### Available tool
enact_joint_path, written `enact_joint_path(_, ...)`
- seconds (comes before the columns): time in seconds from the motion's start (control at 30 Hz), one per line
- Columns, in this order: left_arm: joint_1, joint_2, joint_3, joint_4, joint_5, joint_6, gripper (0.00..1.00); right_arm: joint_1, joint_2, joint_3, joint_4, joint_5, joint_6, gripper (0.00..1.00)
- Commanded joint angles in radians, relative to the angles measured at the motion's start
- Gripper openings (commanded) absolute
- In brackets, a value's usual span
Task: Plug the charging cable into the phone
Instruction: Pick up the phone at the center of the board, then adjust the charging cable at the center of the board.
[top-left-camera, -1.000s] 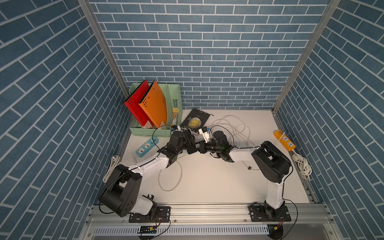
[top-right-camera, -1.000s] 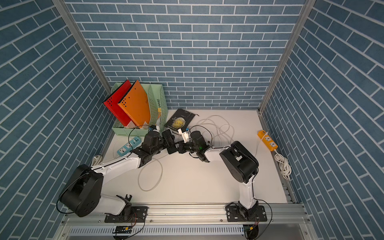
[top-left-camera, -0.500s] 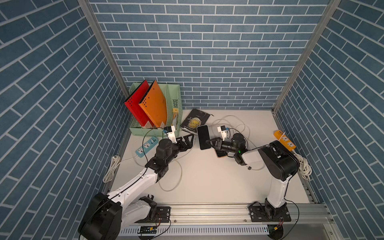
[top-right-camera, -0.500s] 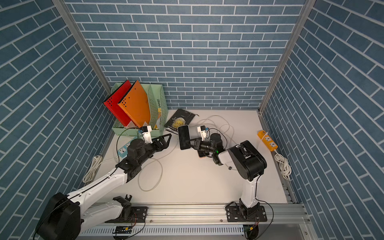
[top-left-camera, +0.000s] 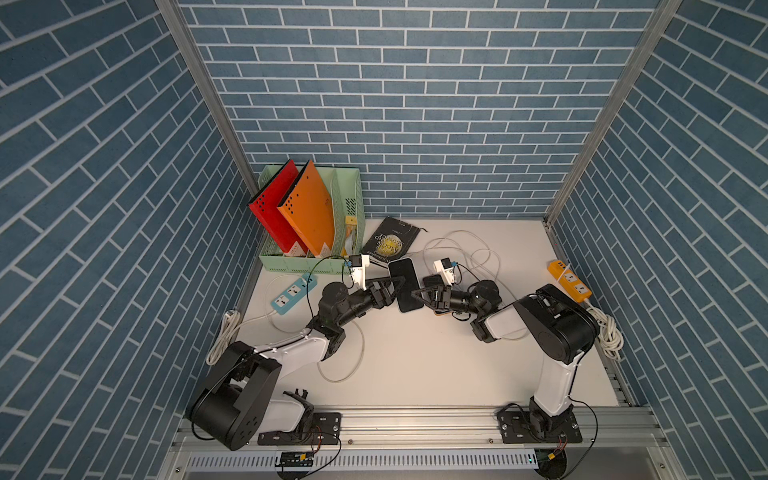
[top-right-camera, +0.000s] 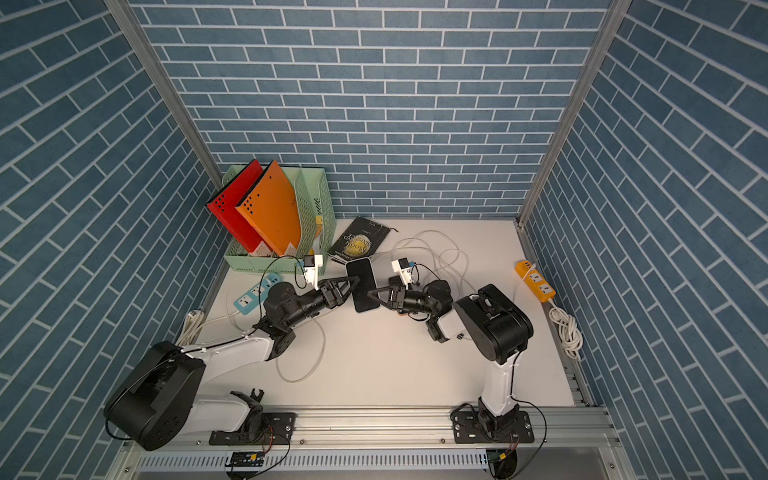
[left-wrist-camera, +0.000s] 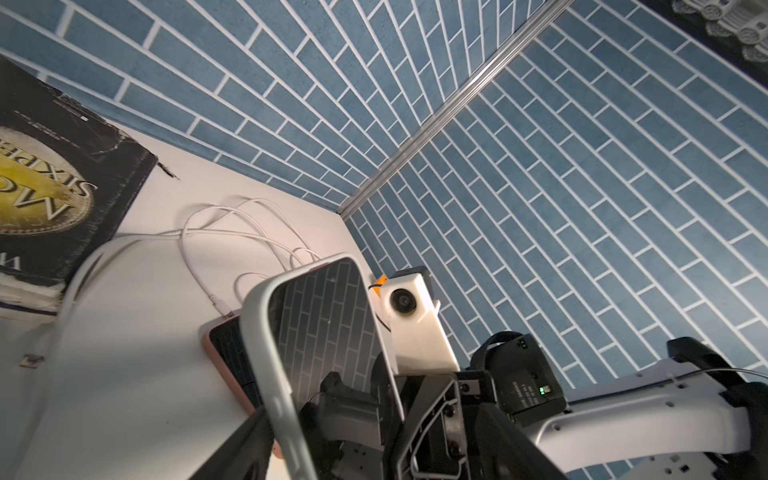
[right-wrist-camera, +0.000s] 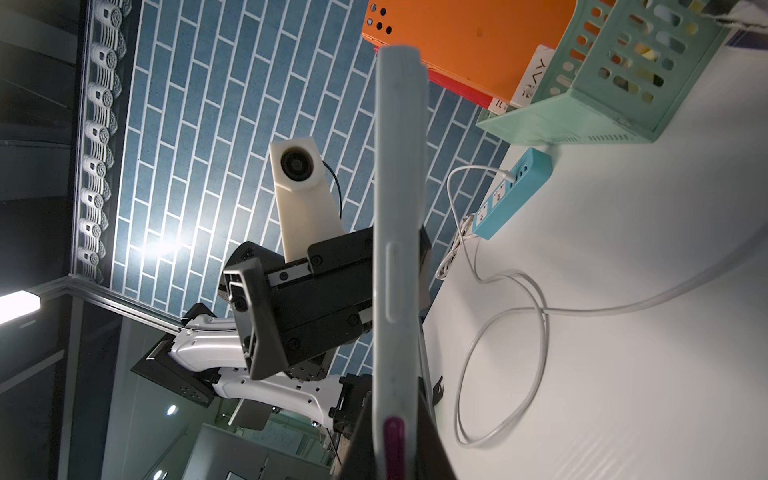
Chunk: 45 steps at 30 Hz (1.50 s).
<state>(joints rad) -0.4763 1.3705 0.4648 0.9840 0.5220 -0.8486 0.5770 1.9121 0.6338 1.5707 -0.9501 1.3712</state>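
A: While both top views show the phone (top-left-camera: 405, 286) only as a dark slab between two grippers, the right wrist cam has it edge-on: lifted off the table (top-left-camera: 415, 365), screen facing away from the tabletop.
B: State of the right gripper (top-left-camera: 417, 296)?
A: Pinched tight across the phone's thickness at one long edge. Holding it.
B: And the left gripper (top-left-camera: 393, 290)?
A: Jaws wide, astride the opposite edge. Right wrist cam shows one finger (right-wrist-camera: 259, 332) well clear of the screen; the other is hidden behind the phone. Top views don't resolve that gap.
B: Cable?
A: The charging cable (right-wrist-camera: 615, 309) runs from the blue power strip (top-left-camera: 291, 296) and loops on the table beside the left forearm.
B: Left wrist cam add anything?
A: A pink-cased phone (left-wrist-camera: 226, 357) flat on the table near the held one, with a second white cable (left-wrist-camera: 223, 308) meeting its end. Looks plugged in, but it's blurry there. Top views barely show it.
B: Arm pose?
A: Both reaching in with elbows bent, hands well above the table, forearms near level, grippers nose to nose mid-table.
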Motion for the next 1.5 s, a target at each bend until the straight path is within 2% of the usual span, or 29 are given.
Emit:
enact_joint_path(0.0, 0.002, 0.037, 0.004, 0.135, 0.083, -0.034, 0.73, 0.005, 0.036, 0.007, 0.272, -0.023, 0.076, 0.00)
enact_joint_path(0.2, 0.002, 0.098, 0.024, 0.156, 0.106, -0.051, 0.53, 0.010, 0.045, 0.037, 0.272, -0.031, 0.092, 0.00)
enact_joint_path(0.47, -0.018, 0.155, 0.042, 0.171, 0.123, -0.060, 0.51, 0.027, 0.078, 0.058, 0.272, -0.047, 0.108, 0.00)
enact_joint_path(0.7, -0.018, 0.148, 0.043, 0.151, 0.111, -0.054, 0.36, 0.027, 0.084, 0.059, 0.271, -0.057, 0.108, 0.00)
enact_joint_path(0.8, -0.018, 0.149, 0.043, 0.151, 0.106, -0.053, 0.18, 0.026, 0.092, 0.063, 0.272, -0.060, 0.108, 0.00)
enact_joint_path(0.83, -0.019, 0.149, 0.043, 0.147, 0.102, -0.053, 0.09, 0.024, 0.094, 0.063, 0.269, -0.056, 0.106, 0.04)
enact_joint_path(0.87, -0.019, 0.148, 0.043, 0.138, 0.094, -0.053, 0.00, 0.018, 0.094, 0.060, 0.255, -0.049, 0.101, 0.12)
enact_joint_path(0.93, -0.016, 0.137, 0.043, 0.101, 0.068, -0.044, 0.00, -0.003, 0.082, 0.050, 0.188, -0.033, 0.067, 0.20)
enact_joint_path(1.0, -0.010, 0.105, 0.043, 0.022, 0.015, -0.019, 0.00, -0.037, 0.049, 0.025, 0.109, -0.010, 0.011, 0.28)
enact_joint_path(1.03, -0.005, 0.064, 0.043, -0.047, -0.041, 0.012, 0.00, -0.066, 0.018, 0.012, 0.028, 0.003, -0.046, 0.35)
enact_joint_path(1.23, 0.016, -0.153, -0.008, -0.256, -0.296, 0.075, 0.00, -0.164, -0.152, 0.030, -0.531, 0.116, -0.417, 0.43)
enact_joint_path(1.3, 0.018, -0.215, -0.026, -0.297, -0.368, 0.080, 0.00, -0.175, -0.198, 0.085, -0.771, 0.214, -0.589, 0.43)
enact_joint_path(1.37, 0.019, -0.266, -0.040, -0.332, -0.430, 0.085, 0.00, -0.173, -0.221, 0.175, -1.026, 0.367, -0.767, 0.43)
enact_joint_path(1.47, 0.020, -0.318, -0.045, -0.387, -0.503, 0.096, 0.00, -0.169, -0.194, 0.308, -1.251, 0.533, -0.932, 0.42)
